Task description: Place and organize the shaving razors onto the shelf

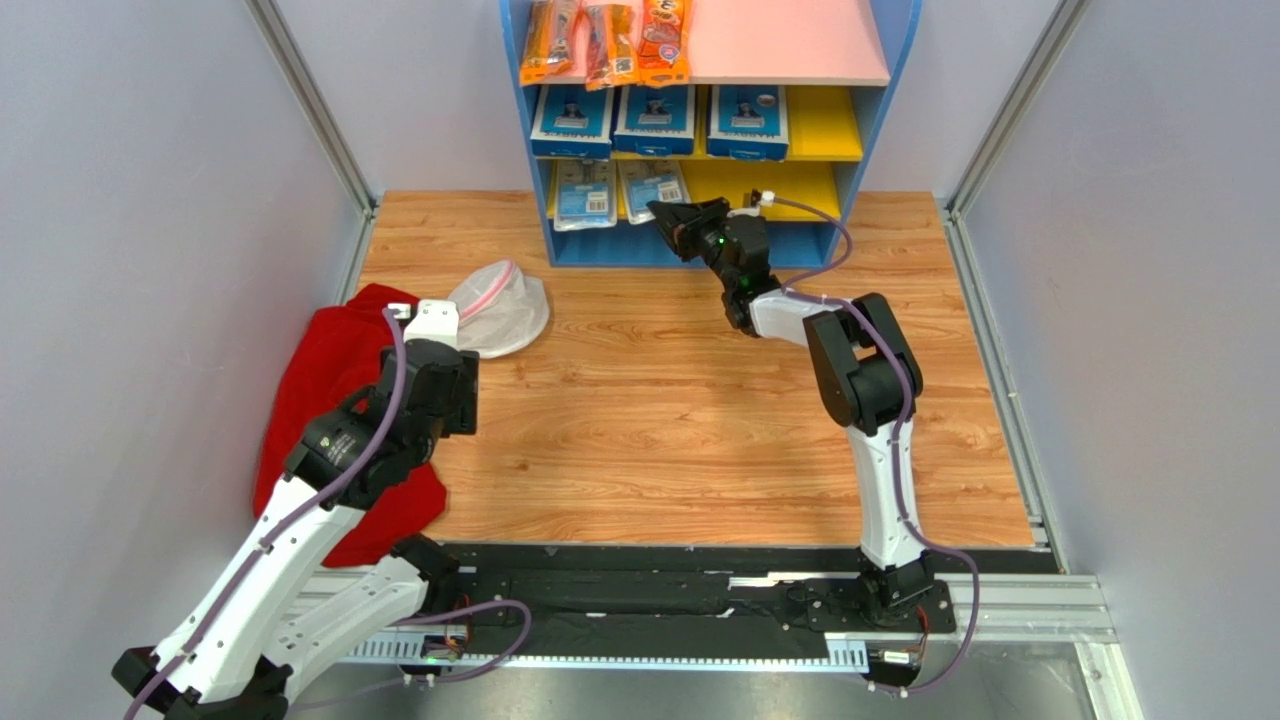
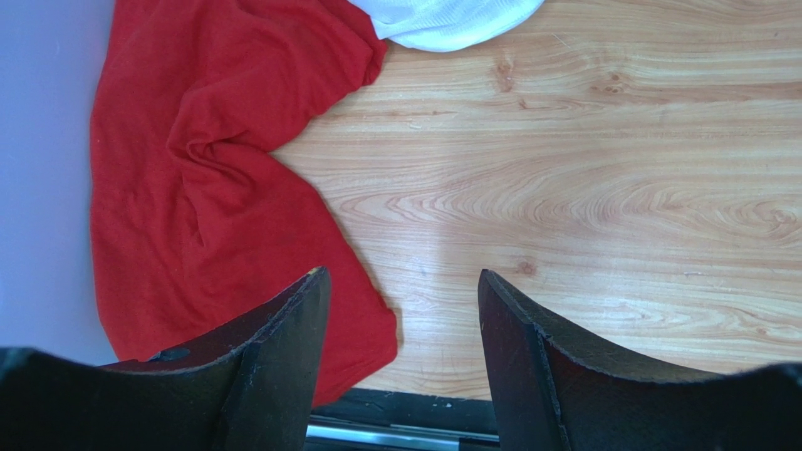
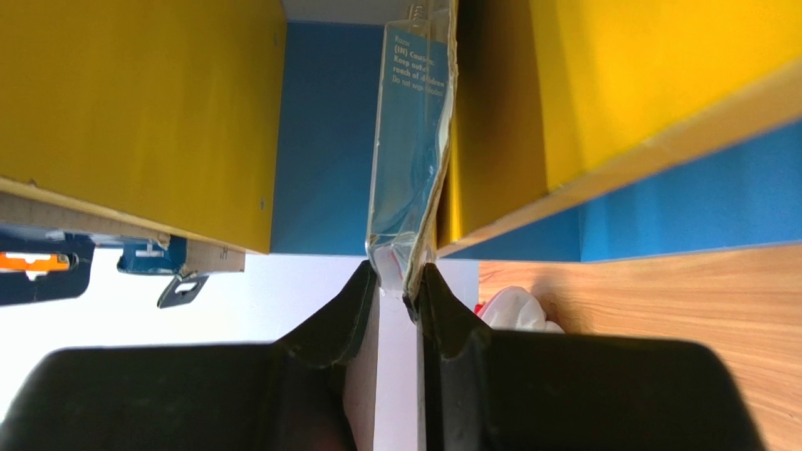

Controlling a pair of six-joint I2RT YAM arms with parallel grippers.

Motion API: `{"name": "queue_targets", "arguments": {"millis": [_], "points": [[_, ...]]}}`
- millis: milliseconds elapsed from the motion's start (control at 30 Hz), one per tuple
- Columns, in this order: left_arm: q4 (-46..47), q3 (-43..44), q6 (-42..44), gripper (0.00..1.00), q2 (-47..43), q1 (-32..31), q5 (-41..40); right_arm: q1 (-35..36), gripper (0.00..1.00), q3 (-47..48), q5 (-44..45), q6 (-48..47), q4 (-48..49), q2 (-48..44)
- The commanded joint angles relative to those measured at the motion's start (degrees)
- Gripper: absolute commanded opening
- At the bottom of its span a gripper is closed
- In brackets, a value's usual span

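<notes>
The right gripper (image 3: 395,282) pinches, nearly closed, the near edge of a pale razor pack (image 3: 409,160), edge-on, likely so it slips straight ahead into the lower bay of the shelf (image 3: 141,113). Its twin (image 1: 583,192) sits just left of the claw, with three blue packs (image 1: 655,120) above.

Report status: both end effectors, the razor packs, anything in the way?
Right end effector shut on razor pack, edge-on inside lower shelf. Left end effector open, empty, over table by red cloth. Nothing blocking seen.

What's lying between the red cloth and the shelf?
A white mesh bag beside the red cloth, then bare tabletop up to the shelf; top view.
</notes>
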Motion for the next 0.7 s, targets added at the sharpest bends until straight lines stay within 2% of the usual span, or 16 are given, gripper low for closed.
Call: {"name": "queue_targets", "arguments": {"millis": [0,367,600,667], "points": [[1.9,-0.3,1.3,0.68,-1.0,0.3,0.1,0.5,0.13,5.8,0.3,-1.5,-3.1,1.5],[2.1,-0.6,1.2,0.68,-1.8,0.3,0.0,1.5,0.28,7.1,-1.8,-2.8,-8.1,1.8],[2.3,-0.7,1.3,0.68,-2.3,0.3,0.0,1.5,0.46,6.3,-2.7,-4.2,-8.9,0.2],[2.4,-0.8,1.3,0.68,-2.4,0.3,0.1,1.6,0.56,4.9,-2.4,-5.1,-9.0,-1.1]]}}
